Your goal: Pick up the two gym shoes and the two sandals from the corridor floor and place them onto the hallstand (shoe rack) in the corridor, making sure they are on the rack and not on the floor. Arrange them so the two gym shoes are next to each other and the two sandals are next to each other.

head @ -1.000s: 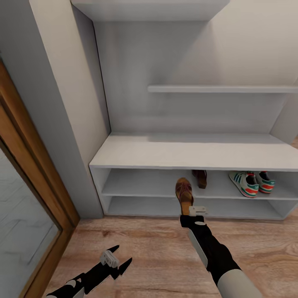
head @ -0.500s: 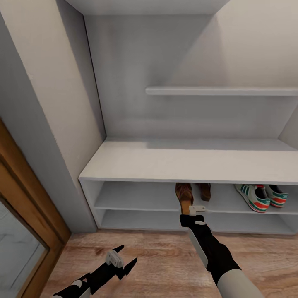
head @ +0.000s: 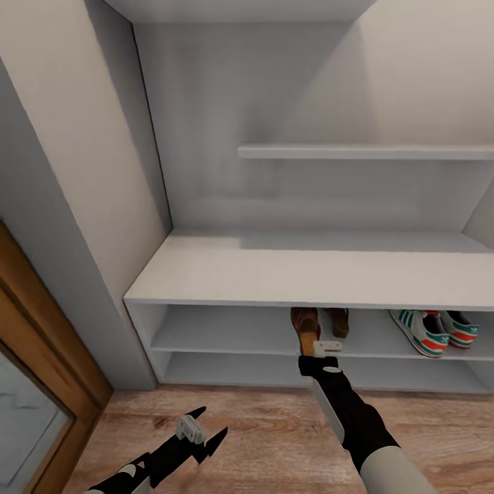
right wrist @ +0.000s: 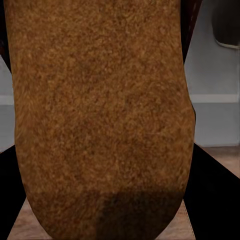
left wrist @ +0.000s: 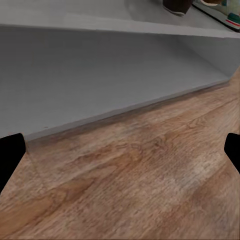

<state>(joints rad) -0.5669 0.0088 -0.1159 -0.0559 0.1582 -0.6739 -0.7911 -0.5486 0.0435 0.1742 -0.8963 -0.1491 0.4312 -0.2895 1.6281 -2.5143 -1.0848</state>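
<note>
The sandal (head: 304, 328) has slid deeper under the bench top (head: 309, 271), clamped in the right gripper (head: 321, 348) beside its twin (head: 337, 321).

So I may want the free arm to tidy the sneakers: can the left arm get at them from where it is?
Probably not. The left end effector hangs low over the floor, the sneakers sit at the shelf's far right, and the right arm, holding a sandal, lies between.

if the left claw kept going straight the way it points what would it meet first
Probably the pale grey hallstand: the open left claw hangs low over the wood-plank floor, aimed at the lowest shelf's front edge. Depth is unclear.
</note>
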